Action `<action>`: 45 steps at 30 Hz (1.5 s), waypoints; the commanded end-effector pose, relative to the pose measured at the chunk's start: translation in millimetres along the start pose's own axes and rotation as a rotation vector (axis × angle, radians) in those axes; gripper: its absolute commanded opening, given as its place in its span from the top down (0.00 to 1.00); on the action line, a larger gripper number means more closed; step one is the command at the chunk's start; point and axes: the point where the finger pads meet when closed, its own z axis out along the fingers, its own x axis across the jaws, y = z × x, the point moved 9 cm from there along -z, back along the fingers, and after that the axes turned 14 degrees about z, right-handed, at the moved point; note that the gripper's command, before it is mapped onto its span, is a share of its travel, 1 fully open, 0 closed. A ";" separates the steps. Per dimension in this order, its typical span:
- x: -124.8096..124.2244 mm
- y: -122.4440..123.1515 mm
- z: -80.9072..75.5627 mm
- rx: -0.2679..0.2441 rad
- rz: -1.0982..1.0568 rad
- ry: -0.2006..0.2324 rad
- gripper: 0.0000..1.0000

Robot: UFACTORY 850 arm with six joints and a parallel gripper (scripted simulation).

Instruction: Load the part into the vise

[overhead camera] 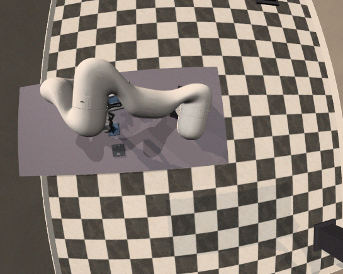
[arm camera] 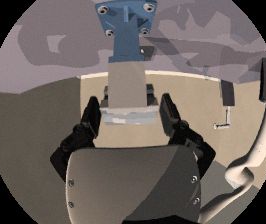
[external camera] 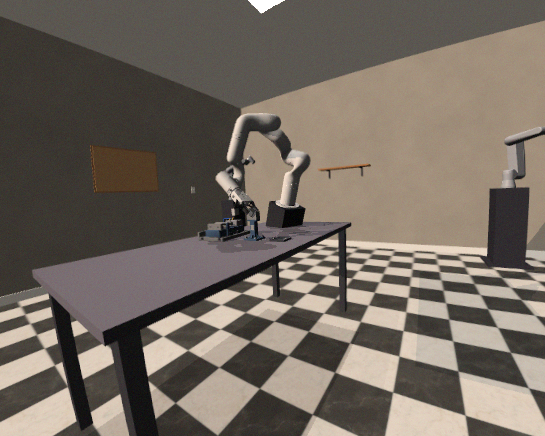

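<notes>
A long grey-purple table (external camera: 132, 285) on dark legs stands on a checkered floor (external camera: 382, 350), and everything sits at its far end. The white arm (overhead camera: 152, 100) rises from a dark pedestal (external camera: 296, 219) and folds over and down toward the fixtures, so from above its links hide most of the vise (external camera: 222, 231) and of what lies near it.

The part (arm camera: 127, 117) shows best in the wrist view: a pale, light-grey bar lying crosswise between the two black fingers, its long side running from one finger toward the other. It sits above a blue fixture, the V-block (arm camera: 125, 30), which has a base with screws at its corners. Whether the part rests in that block or just over it cannot be told, and its milled slot cannot be made out.

The gripper (arm camera: 129, 119) stands with its jaws spread wide on either side of the part, released and gripping nothing. In the exterior view it hangs tilted just above the blue V-block (external camera: 253, 231), beside the vise.

The small dark infeed plate (overhead camera: 118, 150) lies flat on the table, apart from the gripper and nearer the table's front edge, with no block visible on it. A second grey arm (external camera: 519, 150) on a tall dark column (external camera: 507, 225) stands well apart by the far wall, near a wooden wall shelf (external camera: 344, 167); a brown board (external camera: 124, 169) hangs on the dark wall.
</notes>
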 end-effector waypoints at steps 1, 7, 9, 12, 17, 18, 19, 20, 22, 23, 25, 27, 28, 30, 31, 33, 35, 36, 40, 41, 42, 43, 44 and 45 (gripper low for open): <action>-0.5 0.4 -0.6 -0.002 -0.001 -0.001 0.11; -0.6 0.3 -0.6 -0.002 -0.001 0.000 0.11; -0.6 0.3 -0.6 -0.002 -0.001 0.000 0.11; -0.6 0.3 -0.6 -0.002 -0.001 0.000 0.11; -0.6 0.3 -0.6 -0.002 -0.001 0.000 0.11; -0.6 0.3 -0.6 -0.002 -0.001 0.000 0.11; -0.6 0.3 -0.6 -0.002 -0.001 0.000 1.00; -0.6 0.3 -0.6 -0.002 -0.001 0.000 1.00; -0.6 0.3 -0.6 -0.002 -0.001 0.000 1.00; -0.6 0.3 -0.6 -0.002 -0.001 0.000 1.00; -0.6 0.3 -0.6 -0.002 -0.001 0.000 1.00; -0.6 0.3 -0.6 -0.002 -0.001 0.000 1.00; -0.6 0.3 -0.6 -0.002 -0.001 0.000 1.00; -0.6 0.3 -0.6 -0.002 -0.001 0.000 1.00; -0.6 0.3 -0.6 -0.002 -0.001 0.000 1.00; -0.6 0.3 -0.6 -0.002 -0.001 0.000 1.00; -0.6 0.3 -0.6 -0.002 -0.001 0.000 1.00; -0.6 0.3 -0.6 -0.002 -0.001 0.000 1.00; -0.6 0.3 -0.6 -0.002 -0.001 0.000 1.00; -0.6 0.3 -0.6 -0.002 -0.001 0.000 1.00; -0.6 0.3 -0.6 -0.002 -0.001 0.000 1.00; -0.6 0.3 -0.6 -0.002 -0.001 0.000 1.00; -0.6 0.3 -0.6 -0.002 -0.001 0.000 1.00; -0.6 0.3 -0.6 -0.002 -0.001 0.000 1.00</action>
